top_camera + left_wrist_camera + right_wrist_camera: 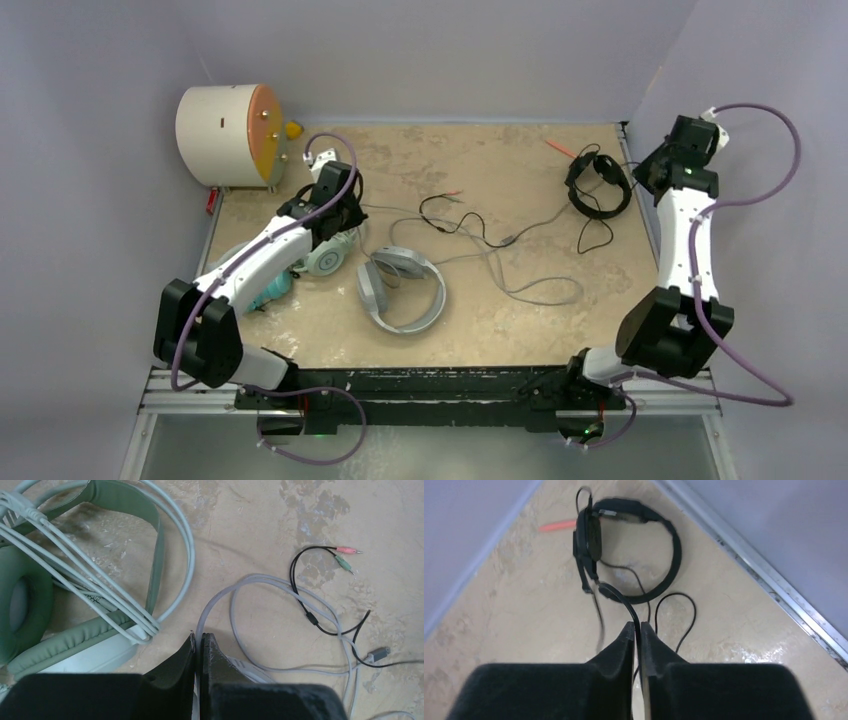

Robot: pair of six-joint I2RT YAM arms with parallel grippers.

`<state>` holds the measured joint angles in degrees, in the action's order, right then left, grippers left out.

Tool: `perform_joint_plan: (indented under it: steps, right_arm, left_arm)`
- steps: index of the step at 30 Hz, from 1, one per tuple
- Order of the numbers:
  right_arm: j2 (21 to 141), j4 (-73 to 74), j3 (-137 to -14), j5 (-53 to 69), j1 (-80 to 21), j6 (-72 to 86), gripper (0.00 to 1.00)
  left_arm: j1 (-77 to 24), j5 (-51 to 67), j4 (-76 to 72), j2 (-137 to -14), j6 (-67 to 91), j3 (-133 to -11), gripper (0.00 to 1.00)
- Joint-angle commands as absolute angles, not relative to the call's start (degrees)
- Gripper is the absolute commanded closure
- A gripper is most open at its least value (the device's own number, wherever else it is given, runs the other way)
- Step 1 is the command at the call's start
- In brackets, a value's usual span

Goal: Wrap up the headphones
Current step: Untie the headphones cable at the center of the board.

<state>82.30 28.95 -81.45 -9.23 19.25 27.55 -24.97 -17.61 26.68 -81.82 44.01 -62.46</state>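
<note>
My left gripper [350, 220] [199, 639] is shut on the grey cable [216, 602] of the white-and-grey headset [420, 318], which lies mid-table. The mint-green headset [325, 260] [75, 639] lies just left of that gripper, its pale cable looped round the band. The teal-cupped headset [272, 288] lies partly under my left arm. My right gripper [647, 178] [638, 626] is shut on the thin black cable [624, 600] of the black headset [578, 180] [669, 575], which lies flat at the far right.
A cream drum with an orange face [225, 135] stands at the far left corner. Loose grey and black cables with pink and green plugs [347, 551] cross the table's middle. An orange stick [560, 148] lies near the back wall. A metal rail [774, 597] edges the table on the right.
</note>
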Motion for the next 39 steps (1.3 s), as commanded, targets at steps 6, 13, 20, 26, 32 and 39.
perform_joint_plan:
  steps: [6, 13, 20, 26, 32, 39]
  right_arm:
    - [87.5, 30.1, -81.3, 3.6, 12.0, 21.5, 0.37]
    - [86.8, 22.8, -71.6, 9.0, -3.9, 15.4, 0.44]
    - [94.1, 22.8, -71.9, 5.4, -15.3, 11.6, 0.49]
    - [95.0, 22.2, -68.1, -1.0, -18.0, 16.7, 0.55]
    - [93.8, 17.4, -61.5, -5.5, -18.0, 24.7, 0.65]
    - [94.3, 12.1, -56.5, -6.9, -18.1, 29.6, 0.63]
  left_arm:
    - [-24.7, -10.6, 21.2, -77.6, 38.8, -61.3, 1.00]
    - [-24.7, -6.5, 20.2, -76.2, 35.6, -61.1, 1.00]
    - [-24.7, -6.7, 19.9, -74.0, 35.8, -58.9, 1.00]
    - [-24.7, -7.9, 20.6, -73.0, 36.0, -59.1, 1.00]
    - [-24.7, -9.8, 19.3, -71.1, 36.8, -57.9, 1.00]
    - [-24.7, -11.2, 19.8, -70.0, 36.7, -57.5, 1.00]
